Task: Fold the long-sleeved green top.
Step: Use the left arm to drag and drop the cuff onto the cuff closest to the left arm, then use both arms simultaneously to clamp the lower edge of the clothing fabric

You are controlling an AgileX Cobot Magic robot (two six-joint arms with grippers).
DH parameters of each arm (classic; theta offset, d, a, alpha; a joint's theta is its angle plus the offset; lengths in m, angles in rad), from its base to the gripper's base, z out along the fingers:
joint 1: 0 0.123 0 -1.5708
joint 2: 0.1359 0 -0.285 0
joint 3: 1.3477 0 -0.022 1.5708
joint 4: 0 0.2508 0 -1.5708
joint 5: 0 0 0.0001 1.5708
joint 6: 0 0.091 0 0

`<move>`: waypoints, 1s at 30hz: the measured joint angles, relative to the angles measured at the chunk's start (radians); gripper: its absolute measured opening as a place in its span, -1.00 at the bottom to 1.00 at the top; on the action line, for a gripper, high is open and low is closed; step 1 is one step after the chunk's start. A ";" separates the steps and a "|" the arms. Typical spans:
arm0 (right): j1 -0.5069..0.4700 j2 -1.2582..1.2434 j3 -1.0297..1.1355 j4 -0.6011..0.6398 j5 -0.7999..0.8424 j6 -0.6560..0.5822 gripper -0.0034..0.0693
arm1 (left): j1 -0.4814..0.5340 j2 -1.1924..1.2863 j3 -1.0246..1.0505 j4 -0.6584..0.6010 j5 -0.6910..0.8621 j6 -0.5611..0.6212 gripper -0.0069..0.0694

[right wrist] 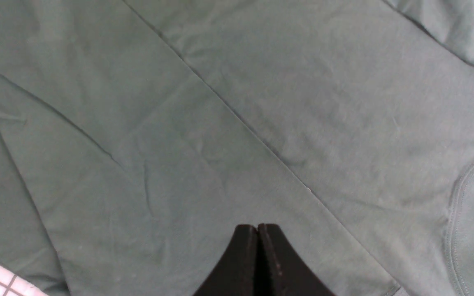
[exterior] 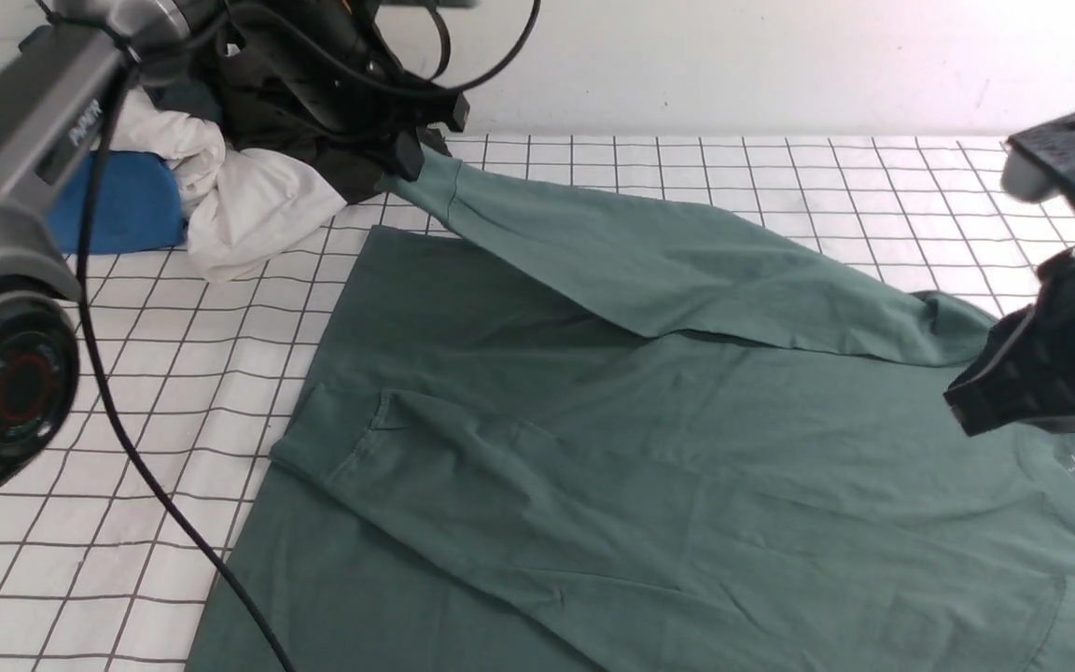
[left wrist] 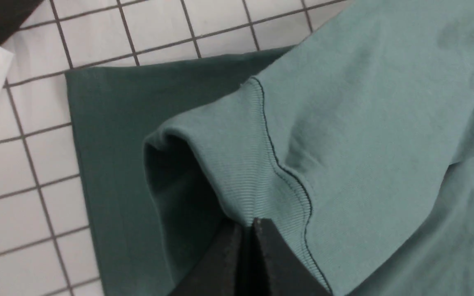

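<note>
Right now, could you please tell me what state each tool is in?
Left tool: closed on the sleeve cuff of the green long-sleeved top.
Right tool: closed, holding nothing.

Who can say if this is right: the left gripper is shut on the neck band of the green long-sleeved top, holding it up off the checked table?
Not quite. The left gripper is shut on the ribbed sleeve cuff of the green long-sleeved top, not its neck band, as the left wrist view shows. The rest holds: it is held up off the checked table.
</note>
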 joint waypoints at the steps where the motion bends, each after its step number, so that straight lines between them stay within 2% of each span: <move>1: 0.000 -0.010 -0.001 0.000 0.002 0.000 -0.94 | 0.000 -0.008 0.000 0.000 0.000 -0.001 -0.81; 8: 0.000 -0.167 -0.001 0.009 0.055 0.000 -0.94 | 0.000 -0.282 0.347 0.036 0.007 -0.015 -0.81; 10: 0.000 -0.214 -0.001 0.031 0.062 0.000 -0.94 | 0.000 -0.377 0.520 0.047 -0.005 -0.016 -0.81; 14: 0.000 -0.243 -0.001 0.047 0.082 -0.002 -0.94 | 0.000 -0.448 0.737 0.055 -0.084 -0.016 -0.81; 19: 0.000 -0.245 -0.001 0.051 0.086 -0.004 -0.94 | 0.000 -0.456 0.884 0.068 -0.175 -0.016 -0.76; 21: 0.000 -0.245 0.000 0.055 0.089 -0.009 -0.94 | 0.000 -0.456 0.917 0.086 -0.192 -0.013 -0.66; 23: 0.000 -0.245 0.000 0.064 0.106 -0.022 -0.94 | 0.000 -0.457 0.924 0.123 -0.194 -0.010 -0.42; 24: 0.000 -0.245 0.000 0.066 0.107 -0.022 -0.94 | 0.000 -0.458 0.924 0.123 -0.194 -0.009 -0.40; 26: 0.000 -0.245 0.000 0.081 0.132 -0.038 -0.94 | -0.001 -0.485 0.924 0.165 -0.168 -0.004 -0.08; 27: 0.000 -0.245 0.000 0.083 0.134 -0.038 -0.94 | -0.001 -0.488 0.924 0.165 -0.164 -0.004 -0.06; 28: 0.002 -0.245 0.000 0.094 0.156 -0.045 -0.94 | -0.011 -0.523 0.924 0.183 -0.129 0.020 0.09; 30: 0.011 -0.245 0.000 0.103 0.165 -0.045 -0.94 | -0.026 -0.545 0.925 0.187 -0.095 0.039 0.18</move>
